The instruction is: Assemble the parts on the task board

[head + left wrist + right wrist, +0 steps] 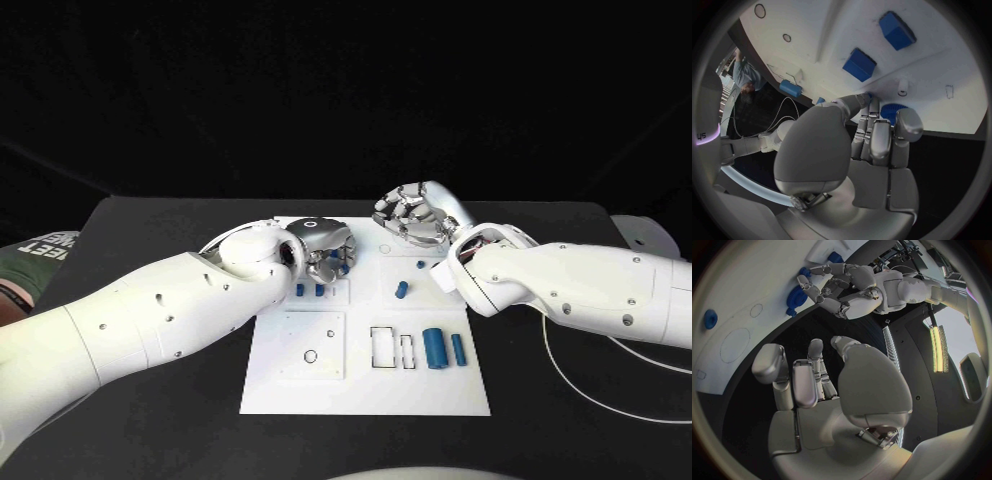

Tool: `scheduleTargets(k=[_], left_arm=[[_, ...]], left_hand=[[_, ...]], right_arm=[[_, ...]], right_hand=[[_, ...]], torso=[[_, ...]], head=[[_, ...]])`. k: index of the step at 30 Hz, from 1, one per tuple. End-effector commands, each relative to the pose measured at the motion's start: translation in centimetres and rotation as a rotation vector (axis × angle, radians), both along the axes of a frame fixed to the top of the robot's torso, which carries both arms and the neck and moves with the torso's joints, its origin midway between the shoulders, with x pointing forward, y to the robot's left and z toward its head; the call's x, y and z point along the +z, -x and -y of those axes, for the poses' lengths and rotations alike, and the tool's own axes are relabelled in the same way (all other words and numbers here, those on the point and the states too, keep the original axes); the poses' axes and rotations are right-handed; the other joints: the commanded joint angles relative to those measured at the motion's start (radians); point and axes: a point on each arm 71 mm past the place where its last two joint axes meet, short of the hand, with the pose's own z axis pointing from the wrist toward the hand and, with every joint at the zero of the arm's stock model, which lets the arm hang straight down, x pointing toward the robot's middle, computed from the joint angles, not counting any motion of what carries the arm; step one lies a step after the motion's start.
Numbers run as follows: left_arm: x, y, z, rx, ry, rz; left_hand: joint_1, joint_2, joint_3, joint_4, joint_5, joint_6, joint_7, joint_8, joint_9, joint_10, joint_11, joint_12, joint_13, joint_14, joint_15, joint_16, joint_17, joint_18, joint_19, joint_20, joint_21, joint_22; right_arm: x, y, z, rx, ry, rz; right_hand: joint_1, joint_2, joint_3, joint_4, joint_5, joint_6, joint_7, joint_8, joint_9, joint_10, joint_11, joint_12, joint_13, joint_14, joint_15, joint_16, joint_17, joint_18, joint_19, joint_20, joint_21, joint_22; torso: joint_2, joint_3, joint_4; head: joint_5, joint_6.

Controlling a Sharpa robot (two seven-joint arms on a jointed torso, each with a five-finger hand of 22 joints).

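Overhead, the head view shows the white task board [368, 390] lying in the middle of the black table [159, 225]. Two long blue parts [434, 350] lie side by side in the board's right half, toward four o'clock from its centre. Two small blue parts [309, 290] stand close together near the left arm, and one more blue part [401, 290] sits at the board's middle, toward its far end. The left hand [323, 247] reaches onto the board's far-left corner, at about eleven o'clock from the centre, with its fingers curled down just beyond the two small parts. The right hand [413, 214] hovers over the board's far edge at about one o'clock, fingers loosely spread and nothing in them.

Next, the left wrist view shows two square blue blocks [859, 64] standing on the white board [842, 30], just beyond the hand's fingertips [873, 102]. A round, ribbed blue part [891, 111] lies right at those fingertips; whether the hand grips it or merely touches it cannot be told.

Finally, the right wrist view shows the right hand's fingers [807, 382] apart and empty above the table's dark edge. A small blue round part [710, 318] sits on the board [748, 285], and the left hand [842, 290] touches another blue piece [794, 297].
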Motion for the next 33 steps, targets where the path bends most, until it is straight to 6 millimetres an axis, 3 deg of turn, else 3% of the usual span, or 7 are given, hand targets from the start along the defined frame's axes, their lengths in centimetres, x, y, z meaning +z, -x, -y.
scheduleTargets(k=[1,8,16,20,25,33], left_arm=[[0.1,0.2,0.1,-0.012,0.033,0.012],[0.7,0.3,-0.5,-0.008,0.069,0.02],[2.0,0.7,-1.7,-0.004,0.109,0.027],[2.2,0.8,-2.0,0.0,0.114,0.021],[2.3,0.7,-2.4,0.015,0.107,0.014],[2.2,0.4,-3.8,0.05,0.095,0.008]], left_hand=[[-0.012,-0.003,0.001,-0.007,0.001,0.011,0.0,-0.004,0.001,0.009,0.001,-0.004,-0.002,0.008,0.0,0.005,-0.002,-0.011,0.007,-0.002,0.005,0.001],[-0.022,-0.004,-0.002,-0.006,0.002,0.014,0.001,-0.008,0.001,0.013,0.001,-0.009,-0.001,0.009,0.001,0.005,-0.006,-0.011,0.007,-0.002,0.007,0.003],[-0.027,-0.005,-0.004,-0.006,0.003,0.021,0.0,-0.008,0.001,0.019,-0.001,-0.013,0.0,0.005,0.0,0.0,-0.024,-0.011,0.008,-0.001,0.008,0.005],[-0.033,-0.007,-0.007,-0.006,0.003,0.025,-0.001,-0.01,0.002,0.023,-0.002,-0.017,0.0,0.005,-0.001,0.0,-0.025,-0.011,0.007,-0.002,0.008,0.004],[-0.041,-0.009,-0.011,-0.003,0.002,0.027,-0.002,-0.013,0.002,0.025,-0.002,-0.022,0.0,0.005,-0.001,-0.001,-0.028,-0.01,0.004,-0.002,0.006,0.001],[-0.057,-0.012,-0.02,0.003,0.001,0.032,-0.003,-0.017,0.002,0.029,-0.003,-0.032,0.0,0.004,-0.002,-0.003,-0.036,-0.01,0.003,-0.003,0.005,0.0]], right_arm=[[0.1,0.0,0.0,0.005,0.001,0.015],[0.1,-0.2,0.4,-0.009,0.003,0.022],[0.1,-0.3,0.7,-0.019,0.004,0.024],[0.1,-0.3,0.7,-0.02,0.005,0.024],[0.0,-0.4,0.7,-0.02,0.005,0.024],[0.0,-0.3,0.7,-0.02,0.004,0.023]], right_hand=[[-0.004,-0.007,0.006,0.002,0.006,-0.005,-0.001,0.006,0.001,0.0,-0.001,-0.006,-0.001,0.006,-0.006,-0.005,0.001,0.014,-0.005,0.001,-0.003,0.012],[-0.004,-0.007,0.006,0.002,0.006,-0.005,-0.001,0.006,0.001,0.0,-0.001,-0.006,-0.001,0.006,-0.006,-0.005,0.001,0.014,-0.005,0.001,-0.003,0.012],[-0.005,-0.007,0.006,0.002,0.006,-0.004,-0.002,0.007,0.001,0.001,-0.001,-0.007,-0.004,0.006,-0.006,-0.006,0.0,0.014,-0.006,0.001,-0.006,0.011],[-0.005,-0.007,0.006,0.002,0.006,-0.004,-0.002,0.007,0.001,0.001,-0.001,-0.007,-0.004,0.006,-0.006,-0.006,0.0,0.014,-0.006,0.001,-0.006,0.011],[-0.005,-0.007,0.006,0.002,0.006,-0.004,-0.002,0.007,0.001,0.001,-0.001,-0.007,-0.004,0.006,-0.006,-0.006,0.0,0.014,-0.006,0.001,-0.006,0.011],[-0.006,-0.007,0.006,0.003,0.006,-0.004,-0.002,0.007,0.001,0.002,-0.001,-0.007,-0.005,0.006,-0.006,-0.006,0.0,0.014,-0.005,0.001,-0.006,0.011]], torso=[[0.0,-0.0001,-0.0001],[-0.001,-0.0008,0.0002],[-0.001,-0.0008,0.0053],[-0.002,-0.0026,0.0103],[-0.001,-0.0033,0.007],[-0.001,-0.002,0.0088]], head=[[0.0,0.003],[-0.001,0.007],[-0.001,0.012],[-0.001,0.014],[0.001,0.015],[0.002,0.012]])
